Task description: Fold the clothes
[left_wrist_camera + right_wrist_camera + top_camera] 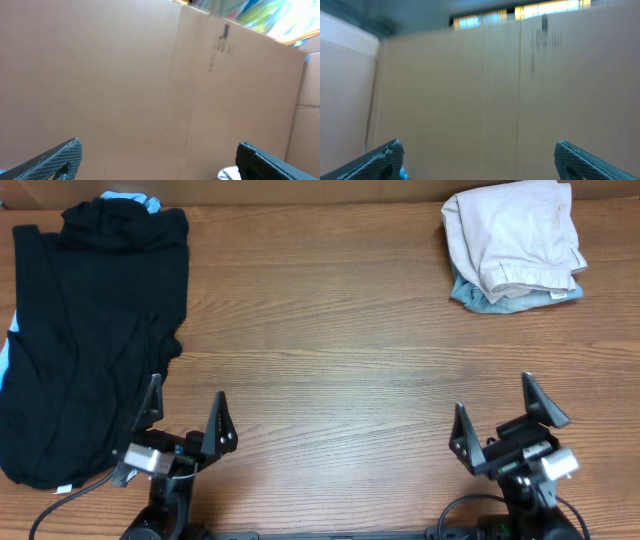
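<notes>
Overhead, cloth: black garment point(90, 330) lay rumpled and unfolded at the left of the table point(330, 330). A folded stack point(515, 235), beige over blue, sat at the far right.
Overhead, pincers: my left pincer point(187, 390) sat at the near edge just beside the garment's hem, spread and empty. My right pincer point(492, 395) sat near right, well apart from any cloth, also spread and empty.
Left wrist: fingers point(60, 156) wide, nothing between them. Only cardboard wall point(125, 75) ahead.
Right wrist: fingers point(580, 157) spread, same blurred cardboard, no cloth.
Step (judged): black garment due for folding, not yet gripped.
Next move (judged): tip wrists down, pinch the garment's corners, draw it to centre and flatten.
</notes>
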